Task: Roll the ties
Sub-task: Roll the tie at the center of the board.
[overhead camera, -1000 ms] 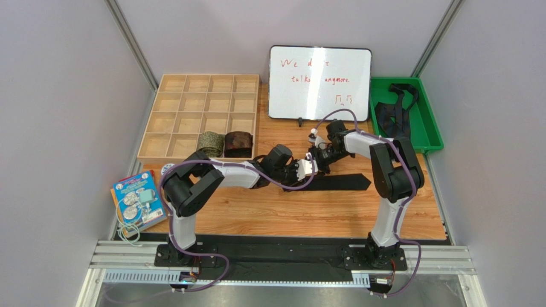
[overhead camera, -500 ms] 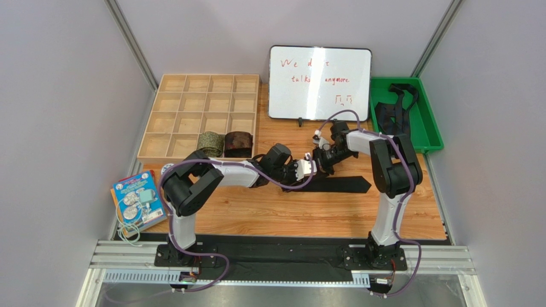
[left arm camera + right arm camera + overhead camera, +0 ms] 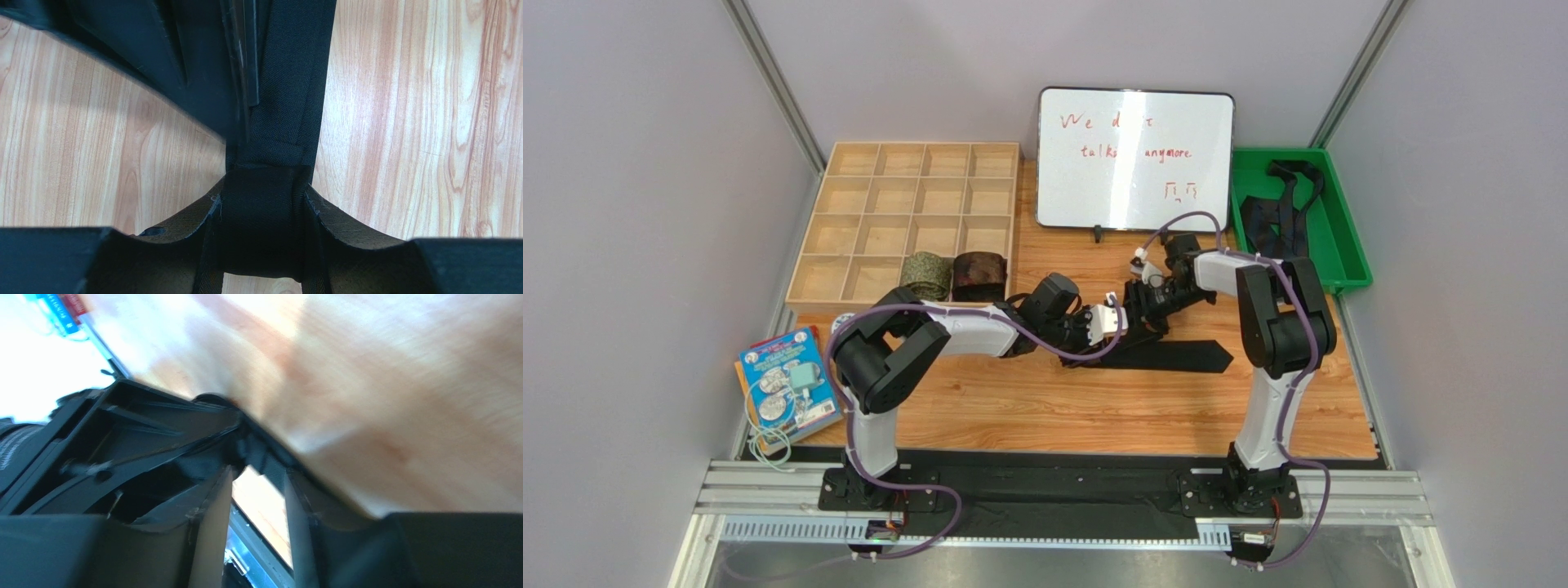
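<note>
A black tie [image 3: 1185, 357] lies flat across the wooden table [image 3: 1075, 417], its wide end pointing right. My left gripper [image 3: 1124, 326] is shut on the tie's rolled end; the left wrist view shows the black coil [image 3: 264, 226] squeezed between my fingers, with the flat strip [image 3: 288, 92] running away from it. My right gripper [image 3: 1145, 306] hovers just behind the coil. In the right wrist view it [image 3: 258, 478] stands open with only table showing in the gap. An olive rolled tie [image 3: 925, 272] and a reddish-brown one [image 3: 979, 272] sit in the wooden tray [image 3: 825, 208].
A green bin [image 3: 1357, 251] at the back right holds more black ties [image 3: 1274, 221]. A whiteboard [image 3: 1134, 159] stands at the back centre. A colourful book [image 3: 783, 382] lies off the table's left edge.
My right gripper has opened and drawn back a little to the right, away from the coil. The left gripper keeps its hold in the same place.
</note>
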Controlling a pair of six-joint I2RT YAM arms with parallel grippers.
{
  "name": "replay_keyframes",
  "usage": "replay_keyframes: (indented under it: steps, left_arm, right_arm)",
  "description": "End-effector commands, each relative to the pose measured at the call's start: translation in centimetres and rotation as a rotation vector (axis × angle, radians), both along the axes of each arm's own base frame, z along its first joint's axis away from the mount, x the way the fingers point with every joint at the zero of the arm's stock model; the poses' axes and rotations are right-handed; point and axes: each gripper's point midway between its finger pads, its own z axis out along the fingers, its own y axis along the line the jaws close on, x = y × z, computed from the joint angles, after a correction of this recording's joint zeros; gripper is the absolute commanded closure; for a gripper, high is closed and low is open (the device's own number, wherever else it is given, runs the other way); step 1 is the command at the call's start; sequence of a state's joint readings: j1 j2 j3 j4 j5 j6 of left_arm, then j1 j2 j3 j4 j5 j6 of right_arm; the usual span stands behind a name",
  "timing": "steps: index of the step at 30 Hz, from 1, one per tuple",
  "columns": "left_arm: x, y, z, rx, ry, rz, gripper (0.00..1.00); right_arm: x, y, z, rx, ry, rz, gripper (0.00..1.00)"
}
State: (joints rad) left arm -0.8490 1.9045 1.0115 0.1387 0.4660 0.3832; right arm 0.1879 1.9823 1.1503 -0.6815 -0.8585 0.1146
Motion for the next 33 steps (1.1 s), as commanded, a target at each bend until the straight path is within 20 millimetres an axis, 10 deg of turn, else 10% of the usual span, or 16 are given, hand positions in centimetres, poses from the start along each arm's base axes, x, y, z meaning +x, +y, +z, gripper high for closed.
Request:
replay_keyframes:
  steps: [1, 13, 20, 26, 33]
  left_arm:
    - [-3.2, 4.2, -5.1, 0.201, 0.154, 0.007, 0.64]
    - [-3.4, 4.4, -5.2, 0.204, 0.167, 0.019, 0.64]
    - [-3.3, 4.6, -5.1, 0.209, 0.161, 0.020, 0.62]
    - [-3.5, 4.7, -5.0, 0.204, 0.160, 0.022, 0.61]
    - [-3.0, 4.0, -3.4, 0.128, 0.151, 0.049, 0.31]
  right_arm:
    - [0.4, 2.2, 4.3, 0.122, -0.104, 0.017, 0.53]
    - [-0.8, 3.7, 1.6, 0.005, -0.117, 0.090, 0.51]
    - [-1.1, 3.0, -0.9, -0.050, -0.084, 0.100, 1.00]
    - [-1.4, 1.3, -2.2, -0.066, -0.029, 0.054, 1.00]
    - [-1.3, -0.6, -3.6, -0.122, 0.005, 0.008, 1.00]
